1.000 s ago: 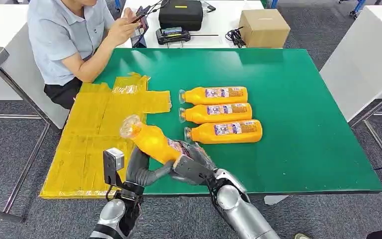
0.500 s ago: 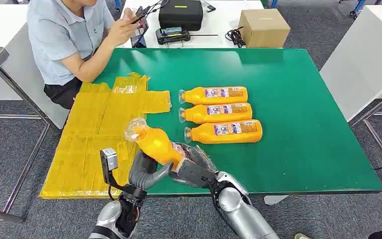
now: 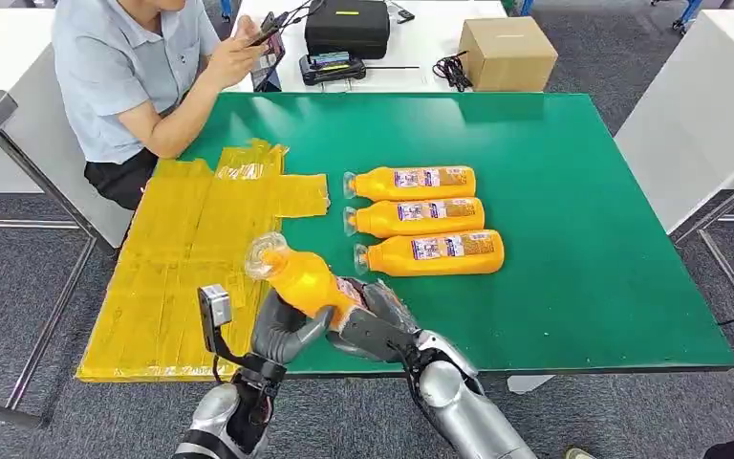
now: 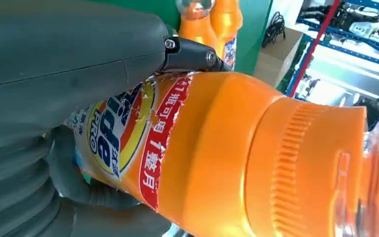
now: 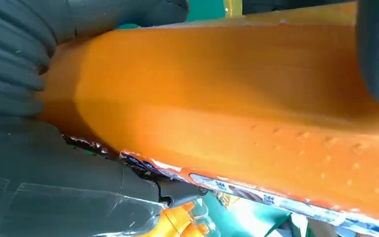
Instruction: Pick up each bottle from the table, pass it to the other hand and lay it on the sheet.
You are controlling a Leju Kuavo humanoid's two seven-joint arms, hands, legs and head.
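An orange bottle with a clear cap hangs tilted over the table's near edge, cap toward the yellow sheet. My right hand grips its labelled lower end. From below, my left hand wraps its fingers around the bottle's middle. The left wrist view has the bottle lying in my left hand, fingers over it and thumb under it. Close up in the right wrist view, the bottle is clasped by my right hand. Three more orange bottles lie side by side on the green table.
A person sits at the far left corner by the sheet, holding a phone. Behind the green table, a white table carries a black case and a cardboard box. More white tables stand on the left and right.
My left hand has moved and its fingers have closed around the bottle. The bottle has shifted slightly right and lower, still in my right hand.
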